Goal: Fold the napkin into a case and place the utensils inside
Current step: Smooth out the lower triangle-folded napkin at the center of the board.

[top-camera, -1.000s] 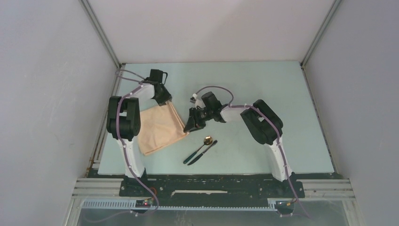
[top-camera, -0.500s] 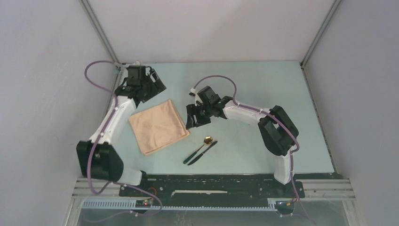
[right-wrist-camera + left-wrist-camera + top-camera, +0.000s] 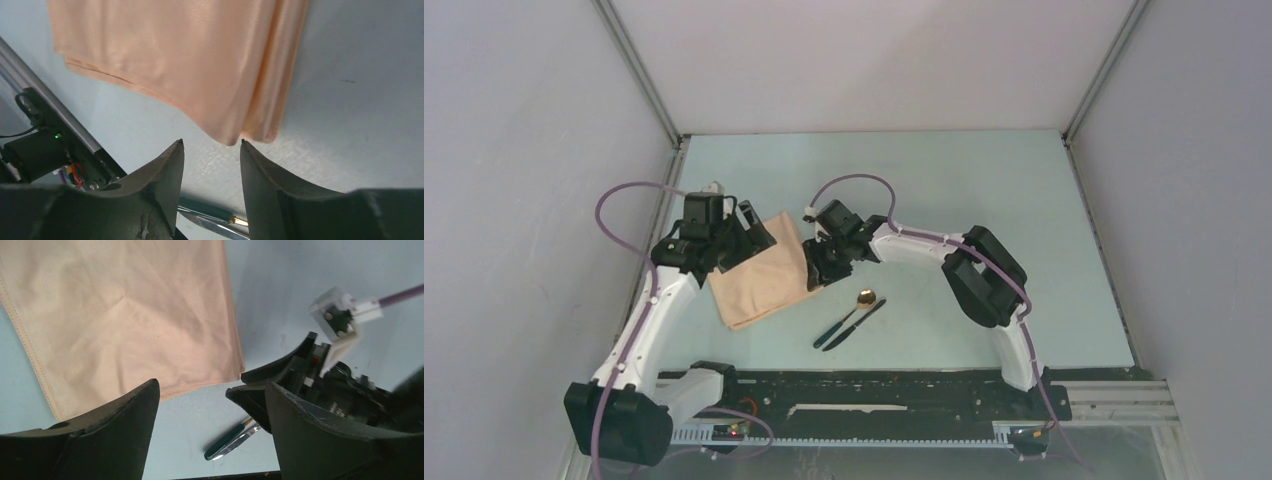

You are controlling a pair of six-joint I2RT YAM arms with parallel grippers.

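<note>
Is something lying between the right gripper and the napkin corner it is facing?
Nothing visible does. The right gripper has its jaws apart just short of the folded corner of the napkin, with only bare table between them. The utensils lie nearer the arm bases, off that path.

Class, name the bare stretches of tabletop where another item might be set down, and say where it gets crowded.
Bare: the far strip of table along the back wall, and the side right of the right arm. Crowded: centre-left, where napkin, spoon, knife, left pincer and right pincer cluster.
</note>
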